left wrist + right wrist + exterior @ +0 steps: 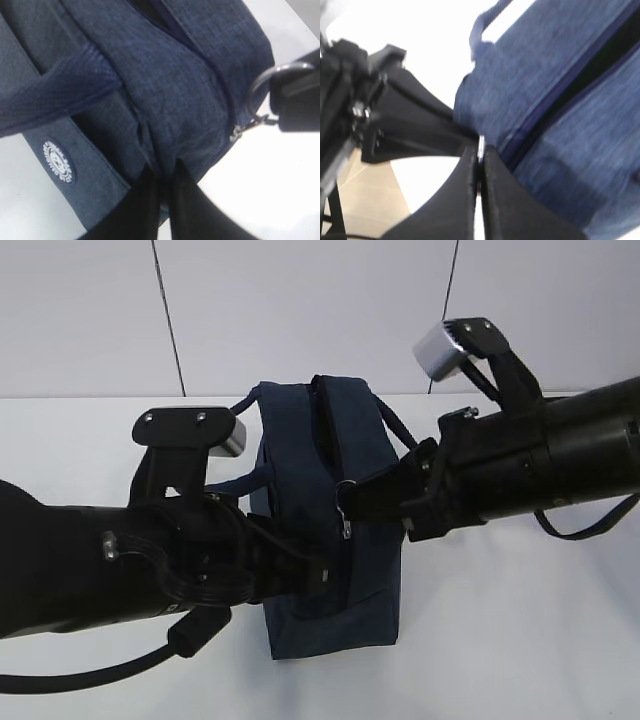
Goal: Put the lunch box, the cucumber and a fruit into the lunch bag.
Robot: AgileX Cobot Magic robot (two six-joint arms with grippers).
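We judged the step in hand to be opening the zipper of the lunch bag (325, 510), so the food could go in later. The bag stood on the white table (520, 640), directly between our two grippers. Our left gripper (165, 187) was pressed together on a fold of the bag's cloth at its near end, holding the bag down. Our right gripper (480, 155) was pinched shut on the silver ring (262, 85) of the zipper pull, which sat right at its fingertips.

To do this well, we thought the left grip should stay firm and low while the right drew the ring steadily along the line of the zipper (580, 85), not across it, so the teeth would not jam and the soft bag would not lift or fold.

The bag was dark navy woven cloth, boxy but slack, with two looped strap handles (265, 400). A small round white badge (58, 161) sat on the side below our left gripper. The ring was thin, shiny metal. The lunch box, cucumber and fruit were not in view
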